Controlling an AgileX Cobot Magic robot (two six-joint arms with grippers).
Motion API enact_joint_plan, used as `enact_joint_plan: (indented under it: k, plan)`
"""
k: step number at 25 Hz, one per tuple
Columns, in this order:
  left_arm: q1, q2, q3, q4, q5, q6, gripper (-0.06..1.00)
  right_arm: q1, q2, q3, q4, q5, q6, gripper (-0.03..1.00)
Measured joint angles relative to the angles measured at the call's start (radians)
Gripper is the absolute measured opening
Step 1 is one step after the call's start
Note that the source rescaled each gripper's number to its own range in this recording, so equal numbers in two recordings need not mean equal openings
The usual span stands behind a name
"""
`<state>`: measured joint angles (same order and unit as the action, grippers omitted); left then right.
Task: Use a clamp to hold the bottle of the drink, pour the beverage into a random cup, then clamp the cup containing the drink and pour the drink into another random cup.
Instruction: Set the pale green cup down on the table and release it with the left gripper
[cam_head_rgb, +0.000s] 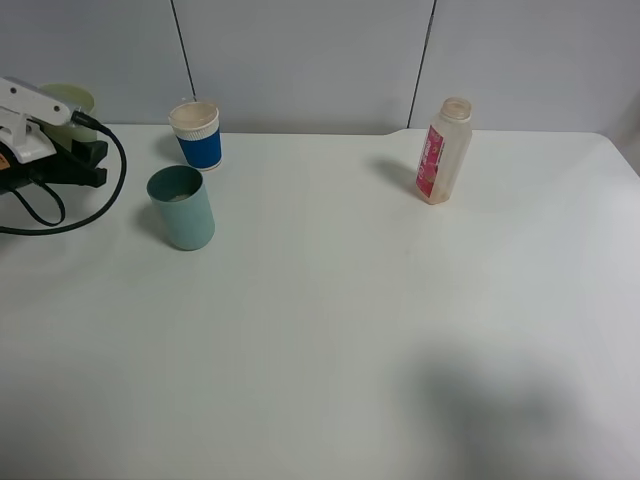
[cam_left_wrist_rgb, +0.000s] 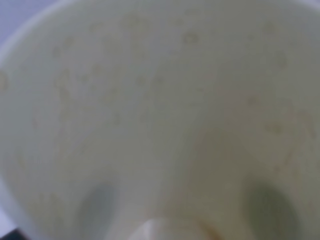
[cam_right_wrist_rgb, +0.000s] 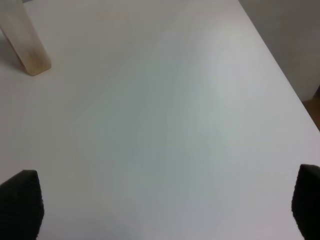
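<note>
In the left gripper (cam_head_rgb: 75, 140), the yellow-green tumbler (cam_left_wrist_rgb: 160, 120).

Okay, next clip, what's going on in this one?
The left gripper is at the table's far left edge, shut on the yellow-green cup, whose inside fills its wrist view with only streaks of residue showing. The teal cup stands beside the blue cup and has some pale drink in it. The bottle stands upright, uncapped and almost empty, on the right. The right gripper hangs open over bare table, holding nothing.
</note>
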<state>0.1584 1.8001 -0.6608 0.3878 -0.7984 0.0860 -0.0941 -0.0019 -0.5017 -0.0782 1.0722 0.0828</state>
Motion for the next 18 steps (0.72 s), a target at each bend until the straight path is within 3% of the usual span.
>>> enact_joint_plan:
  k: [4,8,10,18]
  plan:
    - [0.03,0.064,0.0,0.019,-0.074,0.0,0.01,0.0,0.0,0.0,0.0,0.0,0.0,0.99]
    - [0.039,0.188,-0.002,0.026,-0.27,-0.001,0.01,0.0,0.0,0.0,0.0,0.0,0.0,0.99]
    - [0.039,0.215,-0.002,0.026,-0.319,-0.001,0.01,0.0,0.0,0.0,0.0,0.0,0.0,0.99]
    - [0.039,0.309,-0.003,0.026,-0.402,-0.002,0.01,0.0,0.0,0.0,0.0,0.0,0.0,0.99]
